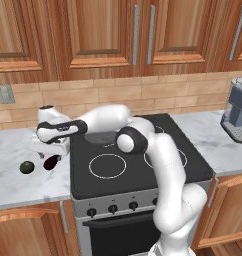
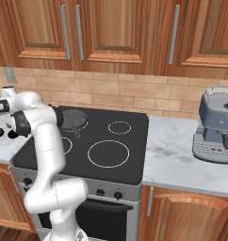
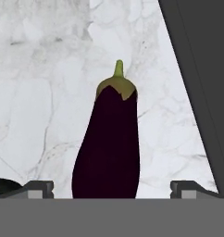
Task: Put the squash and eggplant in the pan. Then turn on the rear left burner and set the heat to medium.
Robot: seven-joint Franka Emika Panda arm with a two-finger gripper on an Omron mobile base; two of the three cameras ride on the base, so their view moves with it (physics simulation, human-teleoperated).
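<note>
Gripper: in the hand view our gripper [image 3: 112,187] hangs straight over the eggplant [image 3: 108,148] with its fingers spread wide, one tip on each side of the fruit, nothing grasped
Eggplant: it lies on the marble counter [image 1: 23,187] just left of the stove, stem pointing away from the hand
Squash: it [image 1: 27,167] sits on the same counter, near the eggplant and further left, untouched
Pan: the pan [image 2: 72,118] rests on the back left of the cooktop [image 1: 143,172], and we see nothing in it
Done so far: we judge nothing finished; neither vegetable is in the pan
Left to do: grasp and carry the eggplant, then the squash, then set the rear left burner with one of the knobs [image 1: 113,208] on the stove front
In the way: our own arm reaches across the pan in the left base view
Around: coffee machine [image 2: 215,127] on the right counter, well apart; wooden cabinets [image 1: 103,35] above; wall outlet [image 1: 5,93] on the brick backsplash
</note>
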